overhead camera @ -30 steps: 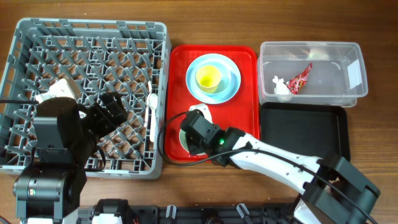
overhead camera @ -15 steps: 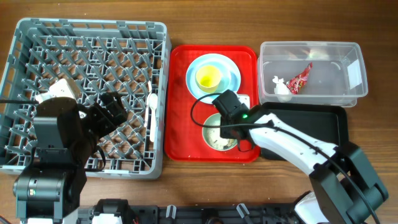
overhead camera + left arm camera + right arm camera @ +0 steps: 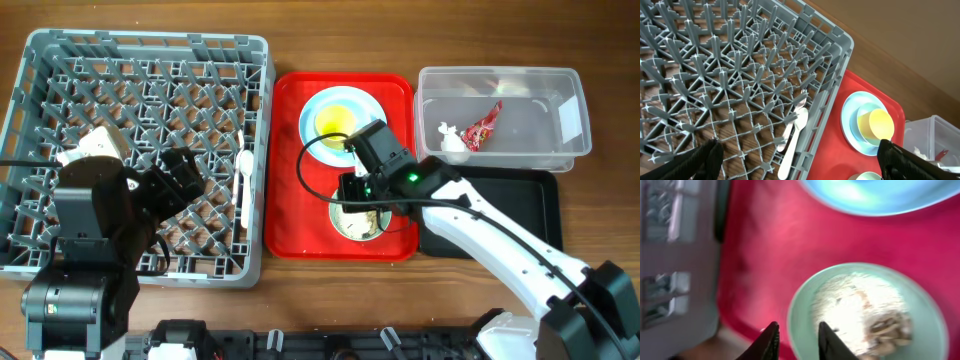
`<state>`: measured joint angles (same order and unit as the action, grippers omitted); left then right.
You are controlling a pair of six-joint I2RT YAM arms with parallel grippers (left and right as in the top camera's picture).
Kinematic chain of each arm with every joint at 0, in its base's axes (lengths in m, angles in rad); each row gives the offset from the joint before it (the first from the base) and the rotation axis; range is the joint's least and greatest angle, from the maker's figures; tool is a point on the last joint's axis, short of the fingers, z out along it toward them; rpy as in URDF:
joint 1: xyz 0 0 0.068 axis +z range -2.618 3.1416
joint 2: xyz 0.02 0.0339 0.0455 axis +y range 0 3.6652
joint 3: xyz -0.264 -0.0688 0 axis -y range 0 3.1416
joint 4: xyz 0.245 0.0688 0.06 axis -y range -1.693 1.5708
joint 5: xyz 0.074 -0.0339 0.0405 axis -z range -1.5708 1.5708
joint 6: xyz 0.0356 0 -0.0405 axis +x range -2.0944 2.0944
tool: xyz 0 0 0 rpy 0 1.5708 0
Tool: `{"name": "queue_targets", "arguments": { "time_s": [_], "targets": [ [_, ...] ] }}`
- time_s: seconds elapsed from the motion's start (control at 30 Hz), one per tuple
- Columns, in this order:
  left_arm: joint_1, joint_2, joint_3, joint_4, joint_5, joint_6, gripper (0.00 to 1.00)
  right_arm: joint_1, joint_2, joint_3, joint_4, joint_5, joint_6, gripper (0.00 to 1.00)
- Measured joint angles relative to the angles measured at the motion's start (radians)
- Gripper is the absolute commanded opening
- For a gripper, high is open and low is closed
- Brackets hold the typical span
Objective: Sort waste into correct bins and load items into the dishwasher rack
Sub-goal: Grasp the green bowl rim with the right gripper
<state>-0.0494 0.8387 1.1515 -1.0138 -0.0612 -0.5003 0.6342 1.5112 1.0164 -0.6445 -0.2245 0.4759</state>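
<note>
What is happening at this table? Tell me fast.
The right gripper, jaws slightly apart, is raised above the pale green round bowl of whitish rice-like scraps on the red plastic tray. The left gripper hangs open over the grey pegged plastic rack, where a white plastic spoon lies. The small yellow cup is not yet loaded.

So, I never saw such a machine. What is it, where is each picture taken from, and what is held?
Two robot arms at a table. One picture looks down from above; two come from wrist cameras. A grey dishwasher rack holds a white fork and spoon. A red tray carries a blue plate with a yellow cup, and a green bowl of food scraps. A clear tub holds a red wrapper. The left fingers are wide open, empty. The right fingers stand slightly apart above the bowl, apparently not pinching it.
</note>
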Motion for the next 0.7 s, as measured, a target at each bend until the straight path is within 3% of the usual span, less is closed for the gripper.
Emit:
{"name": "queue_targets", "arguments": {
  "time_s": [0.23,0.7],
  "targets": [
    [0.0,0.0,0.0,0.0,0.0,0.0,1.0,0.087,0.014,0.0,-0.005,-0.025,-0.011,0.36],
    [0.0,0.0,0.0,0.0,0.0,0.0,1.0,0.17,0.078,0.0,-0.003,0.17,-0.018,0.36]
  ]
}}
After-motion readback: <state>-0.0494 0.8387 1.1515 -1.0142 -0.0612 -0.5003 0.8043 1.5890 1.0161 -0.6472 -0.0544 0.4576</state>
